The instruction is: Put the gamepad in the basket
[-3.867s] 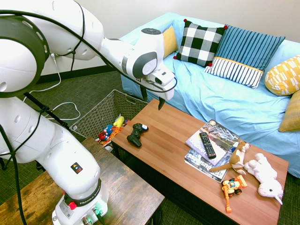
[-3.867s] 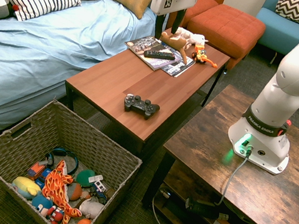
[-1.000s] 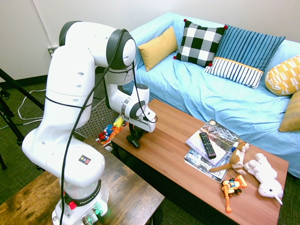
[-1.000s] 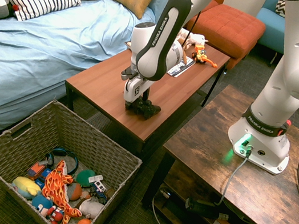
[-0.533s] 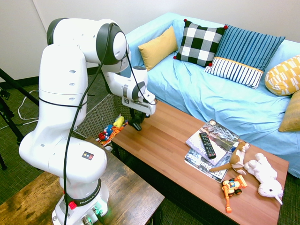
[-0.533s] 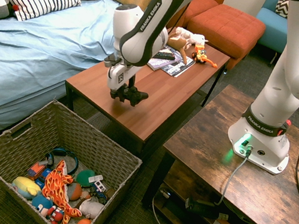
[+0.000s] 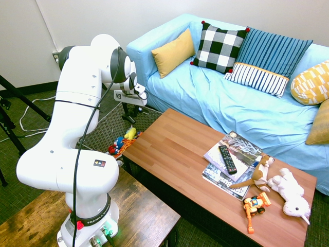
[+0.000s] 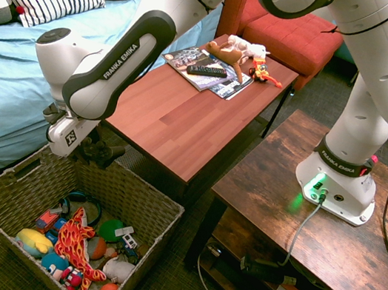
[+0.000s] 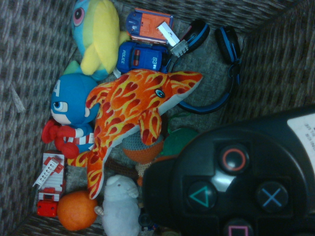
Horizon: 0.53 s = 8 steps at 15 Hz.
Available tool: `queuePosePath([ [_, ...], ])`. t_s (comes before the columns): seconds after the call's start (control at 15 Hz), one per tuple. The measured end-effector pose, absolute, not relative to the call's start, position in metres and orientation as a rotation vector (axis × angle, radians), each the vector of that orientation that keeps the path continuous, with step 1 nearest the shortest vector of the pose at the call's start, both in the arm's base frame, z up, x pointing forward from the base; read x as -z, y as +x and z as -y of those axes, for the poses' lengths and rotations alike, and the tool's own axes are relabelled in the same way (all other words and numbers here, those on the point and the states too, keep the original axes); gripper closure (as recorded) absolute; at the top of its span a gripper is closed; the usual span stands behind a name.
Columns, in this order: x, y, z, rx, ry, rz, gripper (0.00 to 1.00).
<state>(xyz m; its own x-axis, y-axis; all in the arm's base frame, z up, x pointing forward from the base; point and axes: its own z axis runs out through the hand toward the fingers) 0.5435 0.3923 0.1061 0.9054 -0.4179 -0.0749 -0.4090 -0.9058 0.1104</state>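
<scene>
The gripper (image 8: pixel 88 147) is clamped on the gamepad (image 8: pixel 100 151), its fingers pointing straight down, at the left of the second exterior view. The black controller hangs under the white hand with its horn-shaped handles poking out toward the right of the frame, so its long axis runs roughly across the picture, level rather than tipped. In the first exterior view the same dark shape (image 7: pixel 128 115) shows just below the wrist at upper left, clear of the coffee table (image 7: pixel 175 154).

What the coming move turns on is what lies beneath the grasp. The gamepad is above the basket (image 8: pixel 19 178), over its far rim and back portion rather than its middle, and not touching the wicker. The wrist view confirms it: the gamepad's button face (image 9: pixel 231 187) fills the lower right, and beyond it the basket's floor holds the flame-patterned dolphin toy (image 9: pixel 130 115), a yellow and blue plush (image 9: pixel 96 37) and blue headphones (image 9: pixel 216 64) (all well below the controller). Judging from this, opening the fingers here would likely drop it inside, though a little more travel toward the basket's centre would give more margin from the rim.
</scene>
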Motion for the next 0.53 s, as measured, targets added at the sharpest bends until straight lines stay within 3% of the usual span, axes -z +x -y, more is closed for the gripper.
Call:
queuePosePath([
  [0.27, -0.09, 0.535, -0.416, 0.094, 3.015, 0.612, 1.0],
  [0.53, -0.016, 0.499, -0.432, 0.05, 3.069, 0.625, 1.0],
])
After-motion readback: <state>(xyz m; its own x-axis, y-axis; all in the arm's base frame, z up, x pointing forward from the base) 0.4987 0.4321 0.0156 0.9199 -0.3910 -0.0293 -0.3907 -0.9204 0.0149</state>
